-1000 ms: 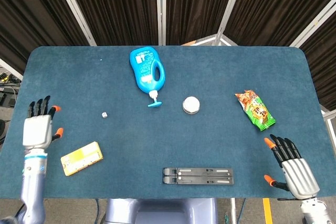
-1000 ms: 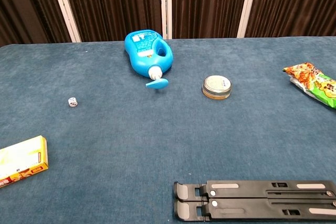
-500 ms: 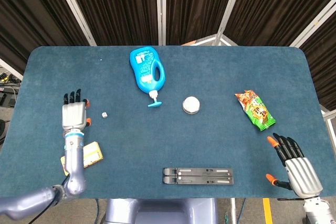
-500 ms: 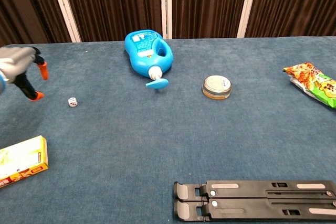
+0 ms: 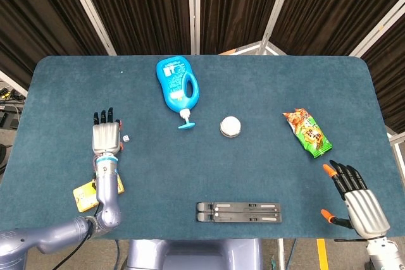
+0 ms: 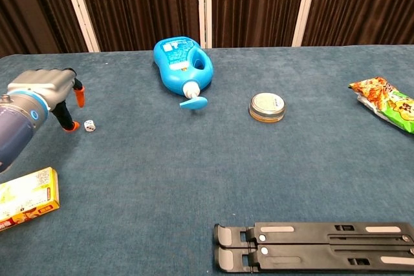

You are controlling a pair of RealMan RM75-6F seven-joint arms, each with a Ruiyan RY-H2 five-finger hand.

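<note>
Left hand point(image 5: 105, 137) has slid rightward — now just beside the small die point(image 5: 126, 138), fingers spread, holding nothing; right hand point(image 5: 355, 200) unmoved, empty, fingers apart.

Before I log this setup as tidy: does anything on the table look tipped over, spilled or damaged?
Only the blue pump bottle: it lies on its side, nozzle toward the table's near edge, no spill visible. The snack bag and yellow box lie flat, seemingly intact.
</note>
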